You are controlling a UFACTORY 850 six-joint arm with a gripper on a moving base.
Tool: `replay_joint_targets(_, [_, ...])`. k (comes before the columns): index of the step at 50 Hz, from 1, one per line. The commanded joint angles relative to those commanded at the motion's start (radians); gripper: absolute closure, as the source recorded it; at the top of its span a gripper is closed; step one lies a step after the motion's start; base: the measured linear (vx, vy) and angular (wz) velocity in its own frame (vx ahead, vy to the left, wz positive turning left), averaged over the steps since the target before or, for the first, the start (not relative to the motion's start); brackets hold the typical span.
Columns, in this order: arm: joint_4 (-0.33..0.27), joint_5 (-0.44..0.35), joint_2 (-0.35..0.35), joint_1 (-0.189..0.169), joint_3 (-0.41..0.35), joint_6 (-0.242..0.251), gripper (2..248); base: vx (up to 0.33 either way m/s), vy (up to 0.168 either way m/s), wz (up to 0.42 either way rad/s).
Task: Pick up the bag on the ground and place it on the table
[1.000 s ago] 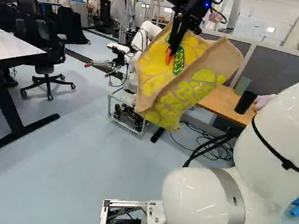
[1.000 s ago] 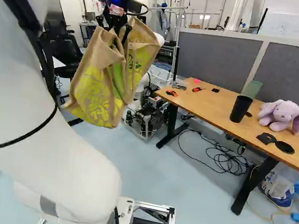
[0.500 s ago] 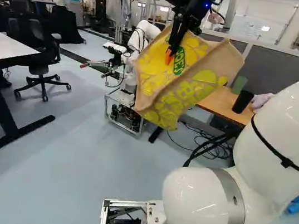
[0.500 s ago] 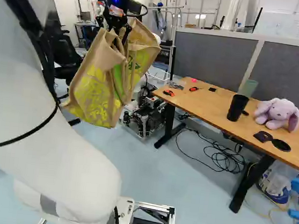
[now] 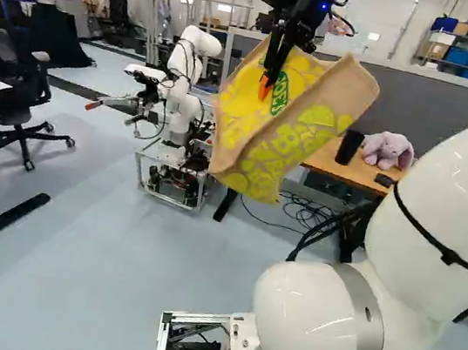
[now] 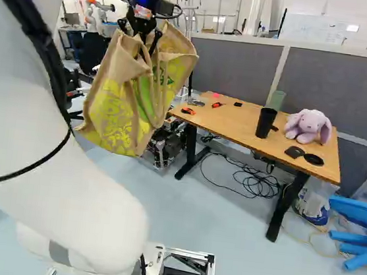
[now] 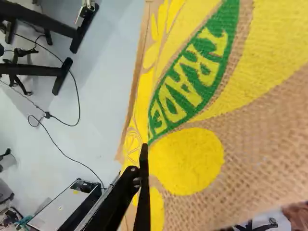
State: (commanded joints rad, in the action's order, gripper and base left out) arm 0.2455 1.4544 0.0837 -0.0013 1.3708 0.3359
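Bag in the grip, aloft, well short of the table.

The gripper (image 5: 271,77) is clamped on the bag (image 5: 284,134) near its top, one finger against the printed face, the other hidden by cloth; the bag hangs tilted off the floor, nearer the arm than the table (image 6: 237,129) and to the left of it in the right base view. It looks light and soft, a coarse weave unlikely to slip or break, but apt to swing and fold; the top hem or straps seem the best hold, and the loose bottom will probably need lowering slowly. On the table, the black cup (image 6: 266,122) and the plush rabbit (image 6: 309,125) could be knocked; the stretch ahead of the cup looks a better landing place.
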Motion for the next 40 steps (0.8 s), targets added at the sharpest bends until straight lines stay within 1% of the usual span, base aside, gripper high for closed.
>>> replay_joint_targets(40, [0.0, 0.0, 0.0, 0.0, 0.0, 0.0, 228, 0.002, -0.057, -0.275])
